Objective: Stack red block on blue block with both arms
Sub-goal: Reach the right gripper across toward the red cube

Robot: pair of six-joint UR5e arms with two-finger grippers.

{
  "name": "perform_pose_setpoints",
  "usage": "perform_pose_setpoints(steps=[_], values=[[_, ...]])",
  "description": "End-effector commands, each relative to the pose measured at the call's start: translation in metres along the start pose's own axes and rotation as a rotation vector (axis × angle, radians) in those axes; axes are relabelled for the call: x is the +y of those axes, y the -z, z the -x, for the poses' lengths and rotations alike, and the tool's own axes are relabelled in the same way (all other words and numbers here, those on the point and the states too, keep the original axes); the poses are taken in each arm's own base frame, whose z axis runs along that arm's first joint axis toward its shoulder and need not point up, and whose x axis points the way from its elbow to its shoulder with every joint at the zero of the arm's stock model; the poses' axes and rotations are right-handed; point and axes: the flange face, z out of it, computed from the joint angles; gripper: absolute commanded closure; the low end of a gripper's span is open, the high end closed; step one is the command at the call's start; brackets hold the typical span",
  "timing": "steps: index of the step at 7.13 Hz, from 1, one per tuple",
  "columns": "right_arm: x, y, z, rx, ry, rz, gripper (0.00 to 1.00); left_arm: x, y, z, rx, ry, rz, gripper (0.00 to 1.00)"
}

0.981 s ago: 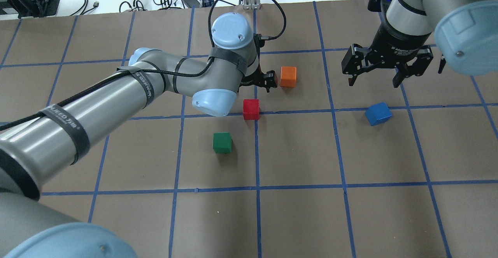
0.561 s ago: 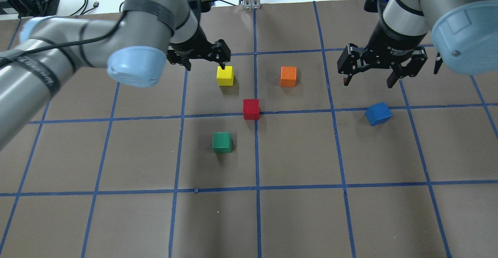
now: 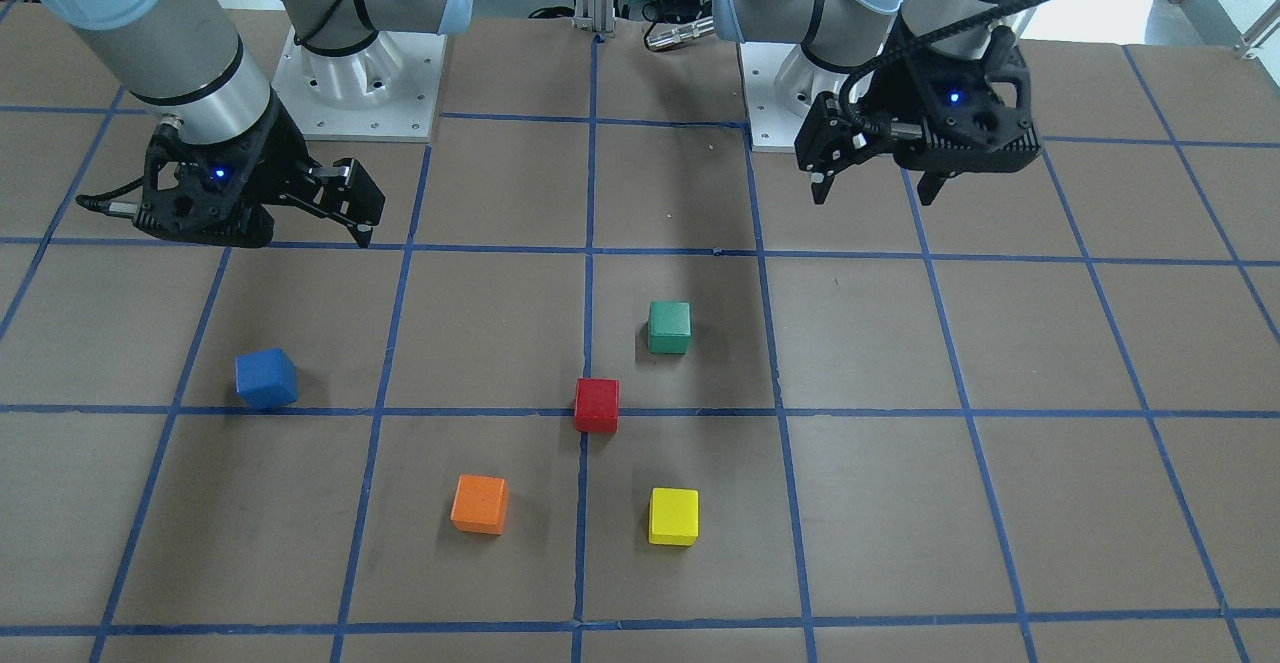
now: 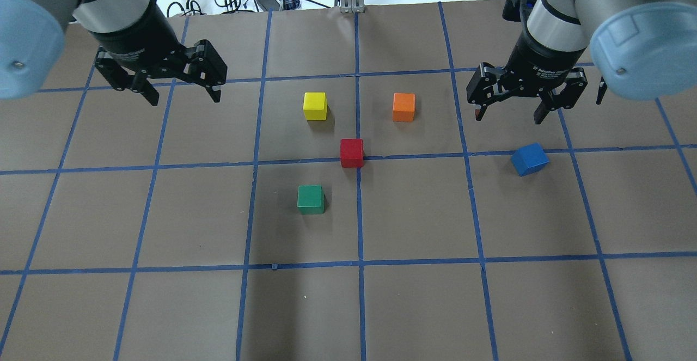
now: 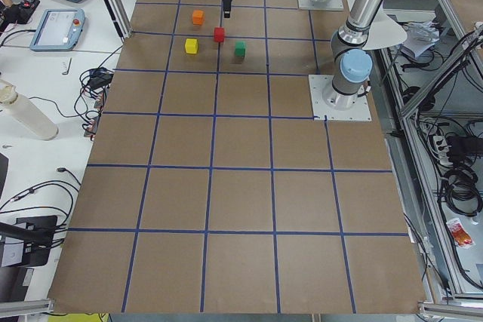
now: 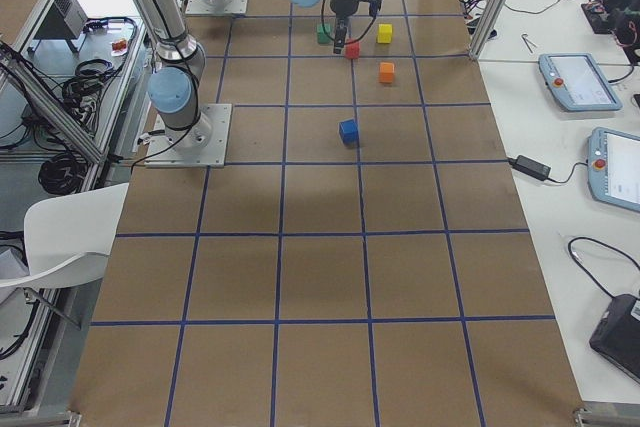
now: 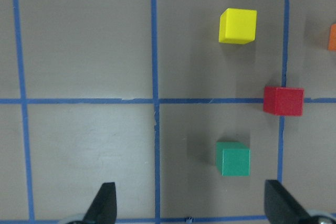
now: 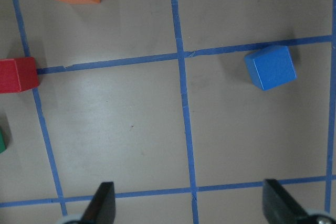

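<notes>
left gripper (image 4: pixel 183 98) has pulled back from the yellow block (image 4: pixel 315 105) and now hangs well left of the red block (image 4: pixel 352 152), above the table (image 4: pixel 414 214), jaws spread wide, empty. green block (image 4: pixel 311 199): near the red block, left and toward the robot. yellow block: near it, left and away from the robot. red block rests on a blue tape line (image 4: pixel 425 155), untouched. orange block (image 4: pixel 403 106): near it, right and away from the robot. right gripper (image 4: pixel 509 117), shifted slightly leftward, hovers well right of the red block, jaws wide, empty. blue block (image 4: pixel 529 159) lies well right of the red block, askew to the grid, near the right gripper.
</notes>
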Motion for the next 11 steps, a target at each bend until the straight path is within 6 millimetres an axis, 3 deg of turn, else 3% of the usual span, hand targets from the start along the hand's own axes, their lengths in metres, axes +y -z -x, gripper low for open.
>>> perform_pose_setpoints(steps=[1, 3, 5, 6, 11], values=[[-0.026, -0.017, 0.011, -0.006, 0.014, -0.06, 0.0, -0.011, -0.004, 0.012, -0.021, 0.003, -0.003, 0.0], [-0.037, -0.046, 0.066, -0.01, 0.053, -0.111, 0.0, -0.01, -0.01, 0.008, -0.02, -0.002, 0.001, 0.0], [-0.055, -0.091, 0.123, -0.036, 0.062, -0.183, 0.0, -0.011, -0.012, 0.005, -0.023, -0.011, -0.018, 0.0], [-0.061, -0.12, 0.139, -0.032, 0.078, -0.173, 0.0, -0.01, -0.017, 0.003, -0.023, -0.014, -0.009, 0.0], [-0.043, -0.174, 0.199, -0.039, 0.111, -0.13, 0.0, -0.009, -0.02, 0.001, -0.021, -0.006, -0.017, 0.0]])
